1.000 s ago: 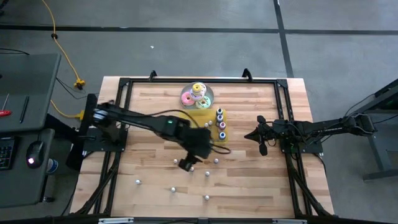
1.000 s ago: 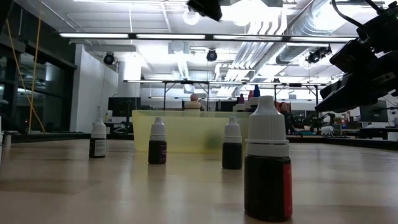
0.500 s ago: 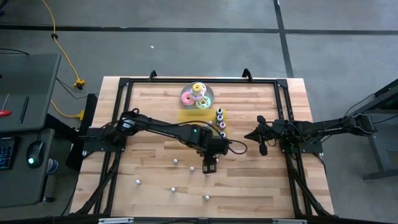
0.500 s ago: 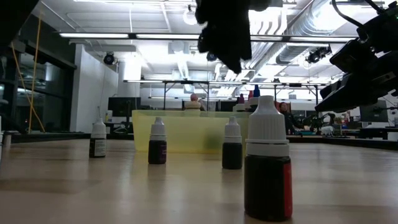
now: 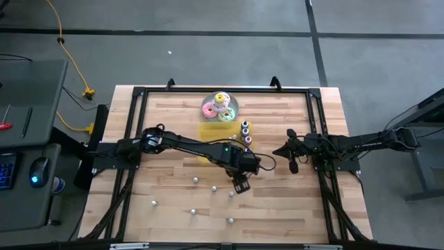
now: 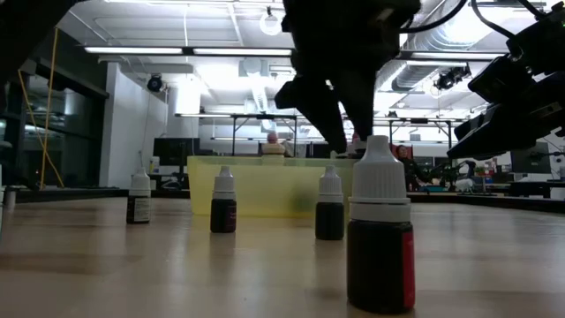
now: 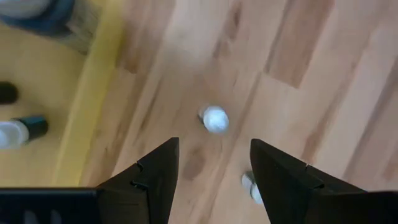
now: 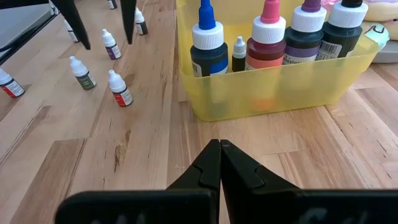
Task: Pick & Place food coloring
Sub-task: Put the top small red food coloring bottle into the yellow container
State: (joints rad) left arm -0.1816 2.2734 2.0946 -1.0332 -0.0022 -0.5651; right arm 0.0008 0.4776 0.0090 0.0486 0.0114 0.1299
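Tiny upright food coloring bottles (image 8: 120, 88), scattered

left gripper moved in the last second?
Yes. The left gripper swung rightward across the table, ending open near the yellow tray.

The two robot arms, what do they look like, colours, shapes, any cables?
Both arms are black, slim and jointed. The left arm carries a small green light and a looping black cable near its left gripper, which ends in two flat, pointed black jaws. The right gripper has matching wedge-shaped black jaws.
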